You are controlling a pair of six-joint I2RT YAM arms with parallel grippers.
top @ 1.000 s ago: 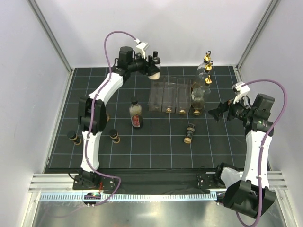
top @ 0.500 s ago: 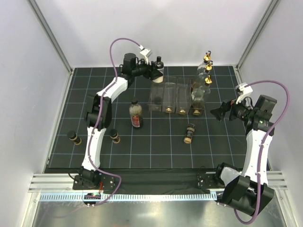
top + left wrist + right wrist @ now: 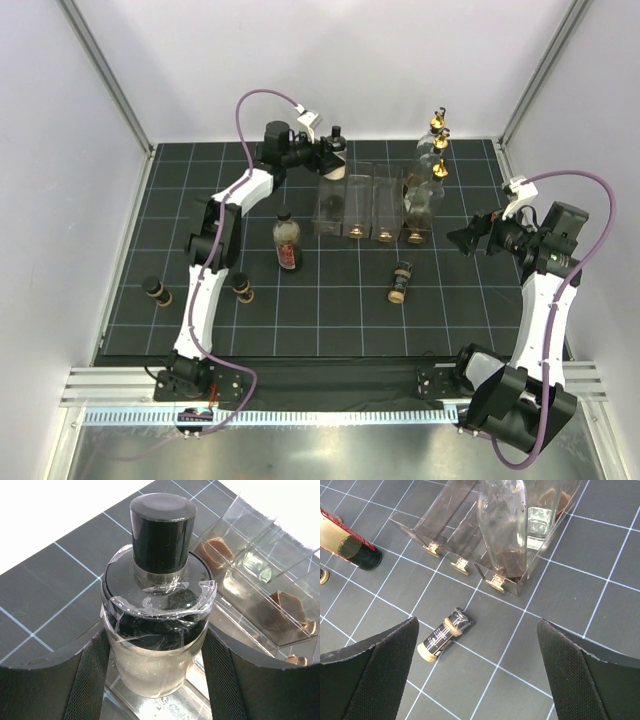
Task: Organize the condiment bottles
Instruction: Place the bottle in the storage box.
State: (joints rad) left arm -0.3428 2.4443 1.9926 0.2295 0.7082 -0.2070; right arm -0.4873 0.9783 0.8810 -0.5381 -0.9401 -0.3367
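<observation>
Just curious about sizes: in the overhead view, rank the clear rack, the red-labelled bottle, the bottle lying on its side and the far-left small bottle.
1. clear rack
2. red-labelled bottle
3. bottle lying on its side and far-left small bottle: look much alike; one lies, one stands, so I won't rank them.

The worktop (image 3: 330,320) is covered by a black mat (image 3: 470,330) ruled into squares by thin pale lines. Plain white panels close it in on three sides: a back wall (image 3: 340,70), a left wall (image 3: 50,200) and a right wall (image 3: 612,120), all unmarked and lit softly and evenly. Slim aluminium posts (image 3: 108,75) slant up from the far corners where the panels meet. At the near edge lies a ribbed aluminium rail (image 3: 110,385), then a white toothed strip (image 3: 330,416), and nearest of all a brushed metal sheet (image 3: 330,455) that catches a dull glare.
</observation>
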